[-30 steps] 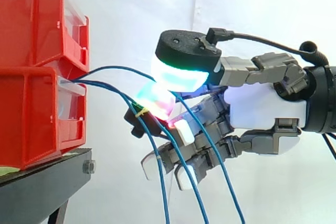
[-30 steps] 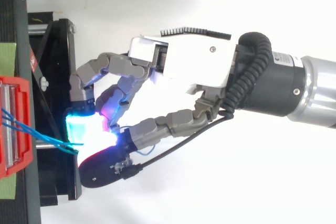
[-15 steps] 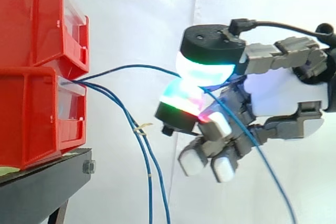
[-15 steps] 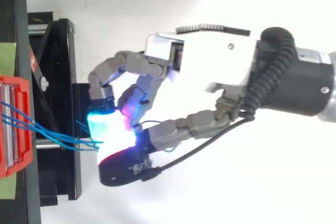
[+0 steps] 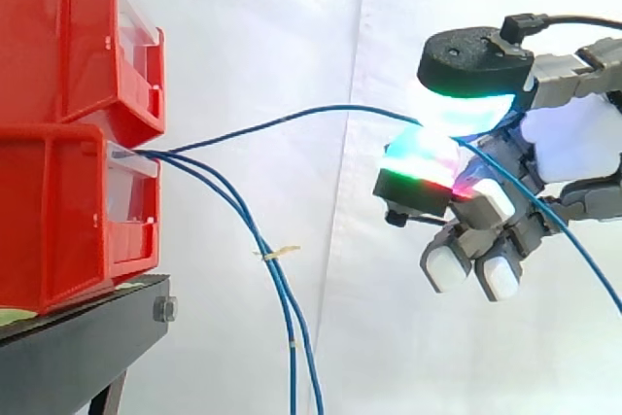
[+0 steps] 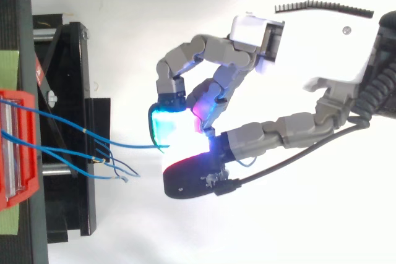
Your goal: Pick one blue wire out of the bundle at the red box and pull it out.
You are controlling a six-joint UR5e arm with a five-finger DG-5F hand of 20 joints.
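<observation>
**Pinched and held in open room**

The hand (image 5: 573, 143) pinches one thin blue wire (image 5: 321, 112) between thumb and fingertip, well right of stacked red plastic bins (image 5: 58, 211). It arcs from the lower bin's front edge across open space; two more blue wires (image 5: 282, 289) hang below.

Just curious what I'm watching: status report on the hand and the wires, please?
Hand shut on one thin blue wire, stretched from stacked red plastic bins. Other blue wires hang loose.

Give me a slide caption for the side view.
Robot hand pinching one blue wire that leads from the red box.
</observation>
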